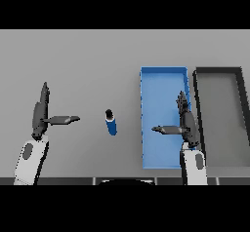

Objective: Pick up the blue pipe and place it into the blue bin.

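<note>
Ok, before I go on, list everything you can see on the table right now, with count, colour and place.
pipe: one, blue with a dark end, on the table between the two hands, left of the blue bin.
blue bin: one, blue, right of centre, nothing lying inside it.
dark bin: one, black rim with grey floor, at the blue bin's right side.
table: one, grey, under everything.
left hand: one, dark, fingers straight, over the table left of the pipe, holding nothing.
right hand: one, dark, fingers straight, over the blue bin's right part, holding nothing.
</note>
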`<state>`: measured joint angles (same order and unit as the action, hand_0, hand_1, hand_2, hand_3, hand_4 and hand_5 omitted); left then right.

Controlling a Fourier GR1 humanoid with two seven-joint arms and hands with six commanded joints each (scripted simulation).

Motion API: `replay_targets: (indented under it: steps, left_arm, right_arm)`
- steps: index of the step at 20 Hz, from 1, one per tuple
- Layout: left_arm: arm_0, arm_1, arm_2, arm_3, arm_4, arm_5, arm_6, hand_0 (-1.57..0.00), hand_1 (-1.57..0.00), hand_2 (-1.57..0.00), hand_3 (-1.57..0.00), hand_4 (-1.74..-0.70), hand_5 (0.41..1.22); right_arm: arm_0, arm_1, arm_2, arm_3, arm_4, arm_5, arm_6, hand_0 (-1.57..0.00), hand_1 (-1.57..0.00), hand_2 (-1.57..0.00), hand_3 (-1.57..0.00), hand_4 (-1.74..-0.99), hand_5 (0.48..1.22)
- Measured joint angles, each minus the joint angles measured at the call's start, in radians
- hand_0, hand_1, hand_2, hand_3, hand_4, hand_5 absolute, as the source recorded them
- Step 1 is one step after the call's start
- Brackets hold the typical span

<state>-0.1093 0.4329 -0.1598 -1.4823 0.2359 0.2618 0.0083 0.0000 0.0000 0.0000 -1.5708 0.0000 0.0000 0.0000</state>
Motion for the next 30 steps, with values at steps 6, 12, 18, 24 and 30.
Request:
replay_targets:
  steps: [6, 12, 18, 24, 30]
  left_arm:
    - [-0.043, -0.02, -0.008, 0.026, -0.007, 0.007, 0.016, 0.0, 0.0, 0.0, 0.0, -0.97, 0.594]
    - [-0.068, 0.155, -0.088, 0.066, -0.017, -0.318, -0.09, 0.0, 0.0, 0.0, 0.0, -0.97, 0.598]
    - [0.005, 0.213, -0.141, -0.07, 0.01, -0.43, -0.14, 0.0, 0.0, 0.0, 0.0, -0.99, 0.566]
    - [0.029, 0.21, -0.274, -0.178, -0.043, -0.482, 0.02, 0.0, 0.0, 0.0, 0.0, -1.06, 0.474]
    - [0.007, 0.14, -0.359, -0.177, -0.104, -0.5, 0.0, 0.0, 0.0, 0.0, 0.0, -1.14, 0.479]
  right_arm:
    - [-0.052, -0.023, -0.032, 0.04, -0.019, 0.006, 0.018, 0.0, 0.0, 0.0, 0.0, -1.21, 0.594]
    - [-0.004, -0.172, 0.081, -0.037, 0.183, 0.057, -0.081, 0.0, 0.0, 0.0, 0.0, -1.191, 0.587]
    - [0.003, -0.167, 0.087, -0.042, 0.18, 0.061, -0.075, 0.0, 0.0, 0.0, 0.0, -1.2, 0.58]
    - [-0.002, -0.165, 0.08, -0.054, 0.159, 0.07, -0.055, 0.0, 0.0, 0.0, 0.0, -1.223, 0.572]
    - [0.003, -0.166, 0.087, -0.062, 0.166, 0.073, -0.046, 0.0, 0.0, 0.0, 0.0, -1.209, 0.567]
